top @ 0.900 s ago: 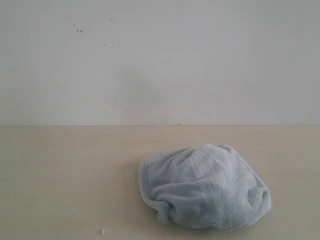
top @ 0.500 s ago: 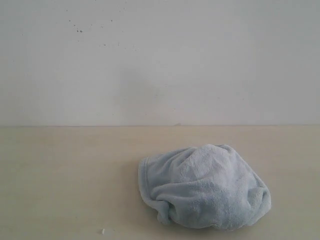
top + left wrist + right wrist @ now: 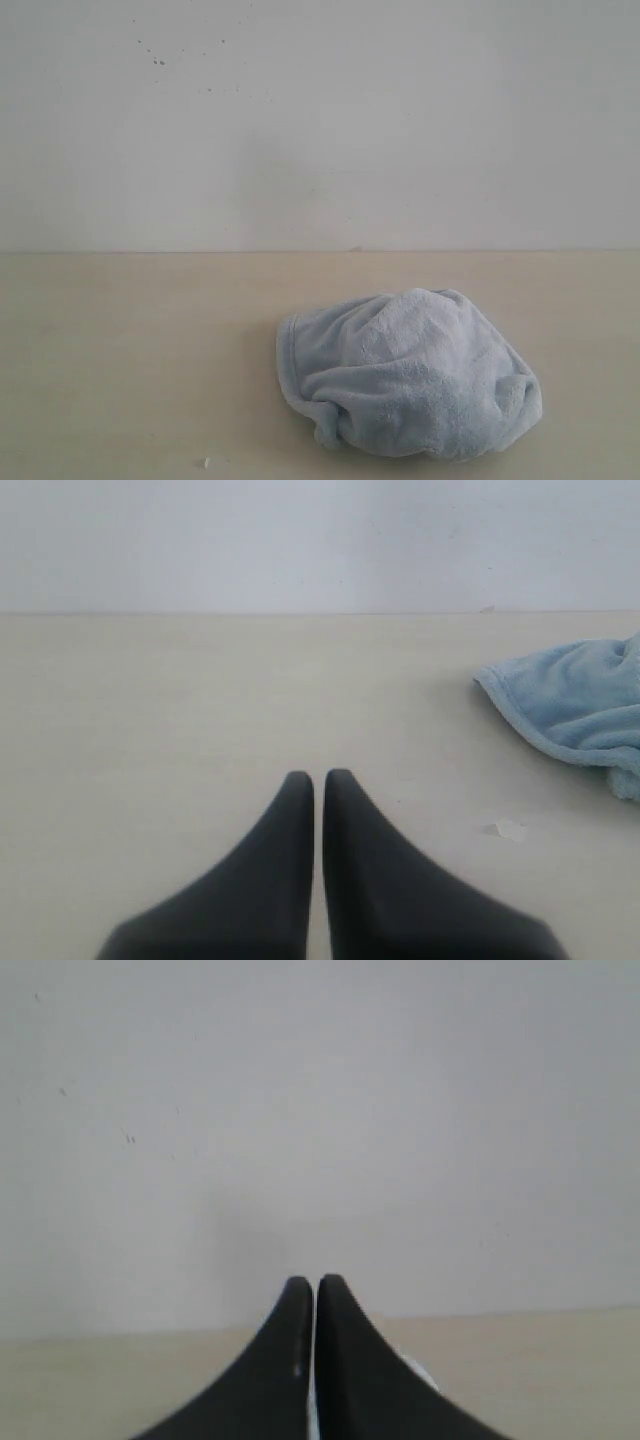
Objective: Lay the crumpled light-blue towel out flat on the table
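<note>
1. One crumpled towel [image 3: 405,375] heaped on the surface [image 3: 130,350], right of middle.
2. Left end effector [image 3: 318,776] pressed together, well apart from towel.
3. Right end effector [image 3: 308,1282] pressed together too.

Exterior view: a low camera faces across the table [image 3: 120,350] to the wall [image 3: 320,120], with the towel [image 3: 410,375] close before it. Left wrist view: looks past the left gripper [image 3: 318,777], low over the table, towards the same wall; it shares one side of the towel and a white fleck [image 3: 508,829] with the exterior view. Right wrist view: looks past the right gripper [image 3: 315,1282], aimed higher, showing mostly wall.
</note>
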Controlling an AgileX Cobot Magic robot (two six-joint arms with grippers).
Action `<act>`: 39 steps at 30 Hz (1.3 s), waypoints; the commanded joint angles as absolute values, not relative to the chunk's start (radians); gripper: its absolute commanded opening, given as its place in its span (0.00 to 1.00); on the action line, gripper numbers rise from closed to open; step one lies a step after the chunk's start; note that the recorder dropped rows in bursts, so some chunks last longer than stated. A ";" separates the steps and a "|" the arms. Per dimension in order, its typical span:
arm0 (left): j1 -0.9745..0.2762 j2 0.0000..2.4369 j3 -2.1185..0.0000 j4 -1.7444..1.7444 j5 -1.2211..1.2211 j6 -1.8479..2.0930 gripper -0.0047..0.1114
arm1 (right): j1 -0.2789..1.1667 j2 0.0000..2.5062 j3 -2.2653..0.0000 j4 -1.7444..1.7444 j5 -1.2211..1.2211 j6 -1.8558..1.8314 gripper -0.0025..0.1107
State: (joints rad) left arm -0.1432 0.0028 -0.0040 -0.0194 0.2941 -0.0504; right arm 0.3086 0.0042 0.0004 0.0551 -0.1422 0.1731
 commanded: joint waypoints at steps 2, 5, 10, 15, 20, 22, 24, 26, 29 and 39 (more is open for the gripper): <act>-0.150 0.000 0.000 -0.017 0.296 -0.058 0.08 | 0.309 0.000 0.000 0.054 -0.184 0.534 0.03; -0.150 0.000 0.000 -0.017 0.296 -0.058 0.08 | 0.311 0.000 0.000 0.054 -0.091 0.567 0.03; -0.150 0.000 0.000 -0.017 0.296 -0.058 0.08 | 0.311 0.145 -0.042 0.054 0.080 0.442 0.03; -0.150 0.000 0.000 -0.017 0.296 -0.058 0.08 | 0.311 0.453 -0.153 0.054 0.070 0.335 0.03; -0.150 0.000 0.000 -0.017 0.296 -0.058 0.08 | 0.311 0.836 -0.376 0.054 0.075 0.182 0.03; -0.150 0.000 0.000 -0.017 0.296 -0.058 0.08 | 0.311 1.003 -0.487 0.054 0.121 0.129 0.04; -0.150 0.000 0.000 -0.017 0.296 -0.058 0.08 | 0.311 1.163 -0.624 0.054 0.200 0.089 0.06; -0.150 0.000 0.000 -0.017 0.296 -0.058 0.08 | 0.309 1.298 -0.749 0.054 0.273 0.069 0.18; -0.150 0.000 0.000 -0.017 0.296 -0.058 0.08 | 0.307 1.475 -0.934 0.050 0.357 0.069 0.48; -0.150 0.000 0.000 -0.017 0.296 -0.058 0.08 | 0.181 1.793 -1.117 0.048 0.513 0.059 0.53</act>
